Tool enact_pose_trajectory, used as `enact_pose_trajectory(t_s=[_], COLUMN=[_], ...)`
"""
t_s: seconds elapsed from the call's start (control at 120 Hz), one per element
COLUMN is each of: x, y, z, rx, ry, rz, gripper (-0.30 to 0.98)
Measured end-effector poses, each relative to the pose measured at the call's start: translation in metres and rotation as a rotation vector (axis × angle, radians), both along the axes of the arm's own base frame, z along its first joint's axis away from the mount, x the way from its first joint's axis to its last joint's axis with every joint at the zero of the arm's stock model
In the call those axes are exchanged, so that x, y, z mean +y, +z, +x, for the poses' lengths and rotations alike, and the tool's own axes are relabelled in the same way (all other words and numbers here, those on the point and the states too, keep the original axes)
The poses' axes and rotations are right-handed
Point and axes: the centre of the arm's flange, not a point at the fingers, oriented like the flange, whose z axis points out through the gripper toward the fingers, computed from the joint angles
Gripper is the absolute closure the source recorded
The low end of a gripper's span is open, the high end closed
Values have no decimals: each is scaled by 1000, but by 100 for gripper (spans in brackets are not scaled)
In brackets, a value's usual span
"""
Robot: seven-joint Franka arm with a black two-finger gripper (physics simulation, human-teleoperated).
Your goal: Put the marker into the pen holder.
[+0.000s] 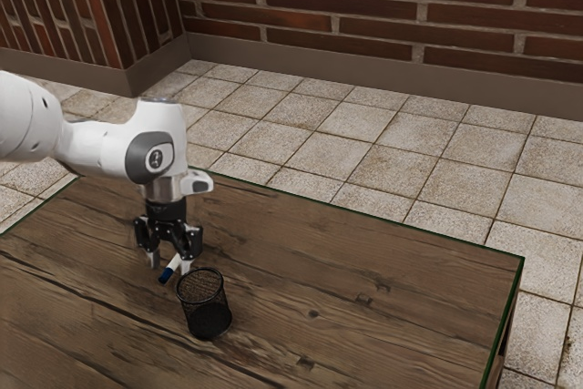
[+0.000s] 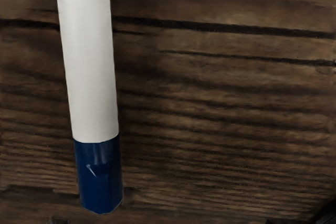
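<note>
My gripper (image 1: 170, 266) is low over the table in the exterior view, its two fingers standing apart. The marker (image 1: 173, 265), white with a blue cap, is between and below them, nearer the finger on the pen holder's side. In the wrist view the marker (image 2: 90, 77) appears large against the wood, blue cap toward the tips of the gripper (image 2: 171, 221) at the lower edge. A black mesh pen holder (image 1: 205, 305) stands upright just beside the gripper. Part of the marker's white end is hidden behind a finger in the exterior view.
The wooden table (image 1: 364, 316) extends toward the exterior view's right, with its edge near the tiled floor (image 1: 401, 157). A dark rounded piece, perhaps the pen holder's rim (image 2: 326, 215), shows in a corner of the wrist view. A brick wall stands beyond the floor.
</note>
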Motion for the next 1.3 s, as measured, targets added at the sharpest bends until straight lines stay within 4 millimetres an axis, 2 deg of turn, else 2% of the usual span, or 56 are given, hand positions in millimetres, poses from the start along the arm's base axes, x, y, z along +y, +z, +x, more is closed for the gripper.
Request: enact_pose_trajectory(t_s=[0.142, 0.283, 0.475, 0.65, 0.783, 0.833, 0.883, 0.95, 0.992, 1.017, 1.042, 1.083, 1.158, 1.233, 1.3], x=[3, 13, 21, 22, 22, 18, 3, -45, -91, -124, -148, -177, -193, -194, -195], y=[-5, -11, -28, -30, -14, 10, 62, 155, 207, 230, 245, 251, 238, 222, 212], z=[-1, -4, -3, -2, 0, 2, 2, -15, -43, -69, -95, -126, -152, -157, -147], rx=[-81, -117, -121, -128, -150, -177, -240, -349, -407, -433, -446, -431, -352, -270, -209], ry=[-11, 4, 18, 21, 20, 14, -10, -93, -169, -222, -256, -294, -290, -267, -254], rz=[26, 36, 40, 41, 51, 56, 62, 84, 108, 123, 137, 154, 168, 164, 148], gripper=[44, 58, 64, 66, 74, 75, 76, 76, 77, 77, 77, 77, 77, 77, 77])
